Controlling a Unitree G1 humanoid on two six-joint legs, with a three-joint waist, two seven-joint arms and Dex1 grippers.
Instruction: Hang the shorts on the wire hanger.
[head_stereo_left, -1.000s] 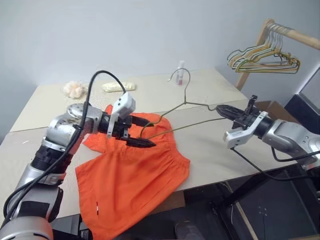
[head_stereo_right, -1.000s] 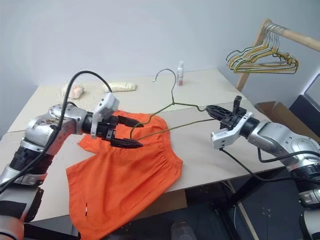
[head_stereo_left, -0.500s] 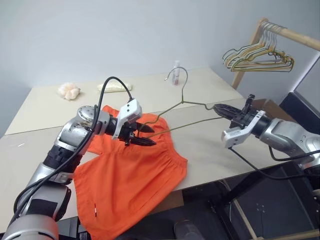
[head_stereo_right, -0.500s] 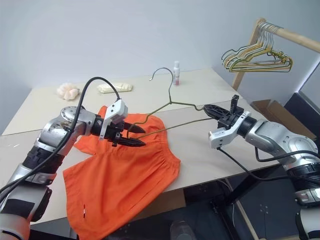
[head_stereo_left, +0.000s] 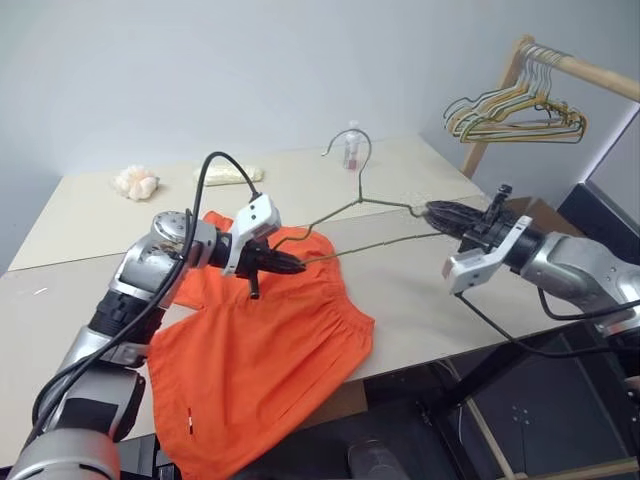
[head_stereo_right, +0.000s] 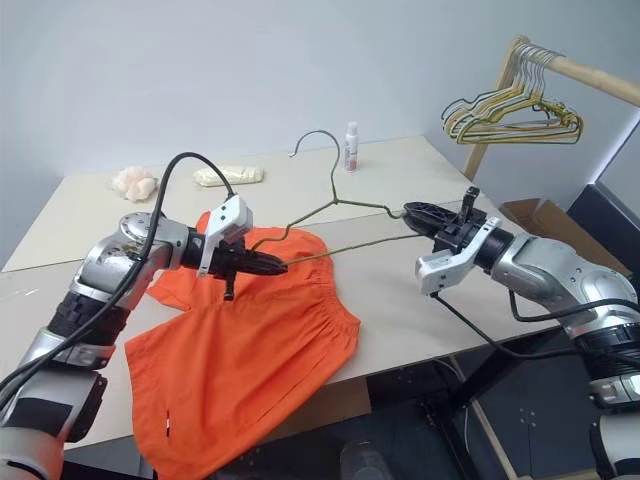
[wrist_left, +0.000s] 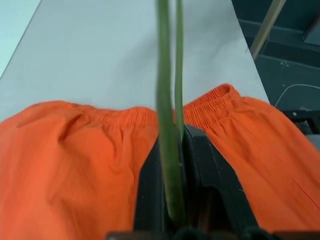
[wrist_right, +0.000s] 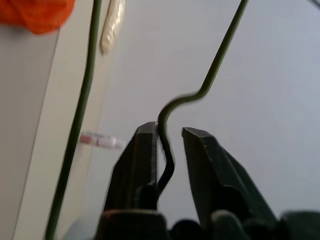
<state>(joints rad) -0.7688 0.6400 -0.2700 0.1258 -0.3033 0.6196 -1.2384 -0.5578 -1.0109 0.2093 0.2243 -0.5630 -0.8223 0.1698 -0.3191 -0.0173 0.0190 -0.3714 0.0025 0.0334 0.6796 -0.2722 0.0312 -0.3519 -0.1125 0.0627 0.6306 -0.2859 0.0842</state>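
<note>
Beige desk (head_stereo_left: 420, 300) against a pale wall. At its far edge: a small white bottle (head_stereo_left: 351, 146), a pale yellowish lump (head_stereo_left: 229, 174), a crumpled peach-white wad (head_stereo_left: 137, 183). Off to the right, beyond the desk, a wooden rail (head_stereo_left: 575, 68) with a bunch of coloured hangers (head_stereo_left: 520, 118). Nothing between the two arms but open air and wire.

Orange shorts (head_stereo_left: 262, 350) spread flat on the desk near the front edge, gathered waistband toward the far right, one leg draped over the front edge and cut off below.

Wire hanger (head_stereo_left: 375, 228) lifted clear of the desk, stretched between the two grippers, hook (head_stereo_left: 349, 142) up and toward the bottle, just above the waistband at its left end.

Left gripper (head_stereo_left: 285, 265): jaws pinched tight on the left end of the hanger; in the left wrist view two strands of wire (wrist_left: 167, 125) run up between the black fingers (wrist_left: 150, 195), shorts beneath.

Right gripper (head_stereo_left: 440, 212): jaws partly parted, a kink of wire (wrist_right: 167, 150) lying in the gap against one finger (wrist_right: 145, 155), the other finger clear of it. No firm grip visible there.

Left tip of the hanger hidden by the left fingers.
</note>
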